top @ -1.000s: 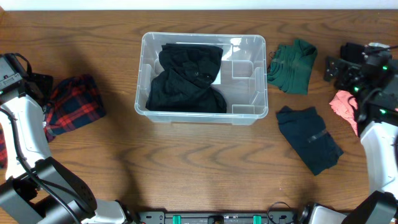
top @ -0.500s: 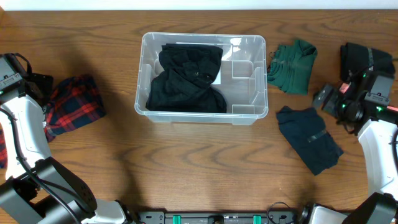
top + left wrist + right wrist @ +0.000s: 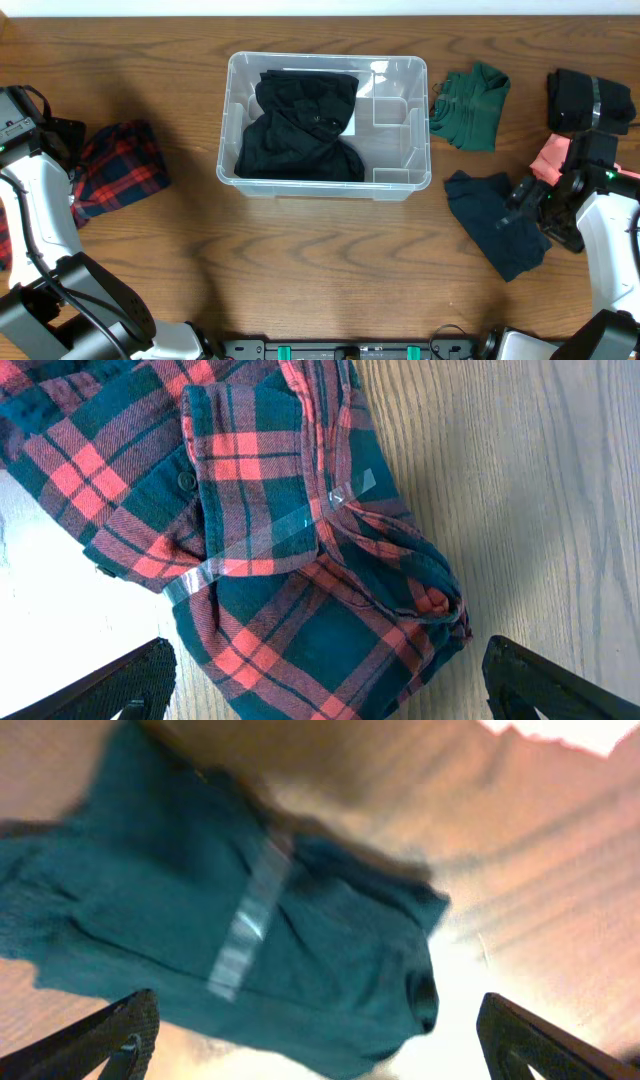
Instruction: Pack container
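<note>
Container (image 3: 392, 142) holds black clothes (image 3: 300, 130). Right gripper (image 3: 320, 1038) hangs wide above a dark blue garment (image 3: 200, 900) — left gripper (image 3: 328, 682), wide too, above a plaid shirt (image 3: 270, 510).

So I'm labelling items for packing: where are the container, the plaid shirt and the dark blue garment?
container (image 3: 325, 187), overhead view, front wall.
plaid shirt (image 3: 280, 550), left wrist view, folded middle.
dark blue garment (image 3: 490, 215), overhead view, its centre.
</note>
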`<state>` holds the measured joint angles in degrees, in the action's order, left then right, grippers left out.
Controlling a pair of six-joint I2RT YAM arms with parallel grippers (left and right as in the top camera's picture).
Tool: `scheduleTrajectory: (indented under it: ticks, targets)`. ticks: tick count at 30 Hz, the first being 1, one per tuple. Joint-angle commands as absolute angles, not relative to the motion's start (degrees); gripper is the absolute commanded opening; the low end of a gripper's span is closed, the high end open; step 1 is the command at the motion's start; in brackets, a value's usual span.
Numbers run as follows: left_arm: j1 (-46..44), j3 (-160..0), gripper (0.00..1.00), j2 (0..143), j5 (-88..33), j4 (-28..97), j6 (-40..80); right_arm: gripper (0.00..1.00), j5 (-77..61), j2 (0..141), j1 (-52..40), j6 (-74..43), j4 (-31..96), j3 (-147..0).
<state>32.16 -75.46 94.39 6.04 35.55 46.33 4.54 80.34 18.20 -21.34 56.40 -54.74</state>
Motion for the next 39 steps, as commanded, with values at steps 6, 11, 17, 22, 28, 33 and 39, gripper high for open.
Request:
scheduleTrajectory:
  ticks: [6, 11, 17, 22, 28, 33, 39]
  targets:
    - [32.45, -75.46, 0.98, 94.87, 6.92, 35.53, 46.39, 0.99, 6.2, 80.27, 20.56, -27.24, 60.45, -54.92]
    - [32.45, -75.46, 0.98, 94.87, 6.92, 35.53, 46.39, 0.99, 5.76, 80.27, 21.82, -27.2, 59.83, -52.47]
    - [32.45, -75.46, 0.98, 94.87, 6.92, 35.53, 46.39, 0.99, 3.9, 80.27, 22.35, -27.46, 52.31, -45.89]
    - [32.45, -75.46, 0.98, 94.87, 6.92, 35.53, 46.39, 0.99, 4.12, 80.27, 23.86, -27.7, 43.31, -39.77]
    - [32.45, -75.46, 0.98, 94.87, 6.92, 35.51, 46.39, 0.99, 3.77, 80.27, 26.74, -27.83, 35.33, -34.39]
    - [32.45, -75.46, 0.98, 94.87, 6.92, 35.53, 46.39, 0.91, 0.36, 80.27, 27.27, -26.46, 32.01, -32.18]
    - [32.45, -75.46, 0.98, 94.87, 6.92, 35.53, 46.39, 0.57, -0.71, 80.27, 27.27, -25.1, 31.92, -32.12]
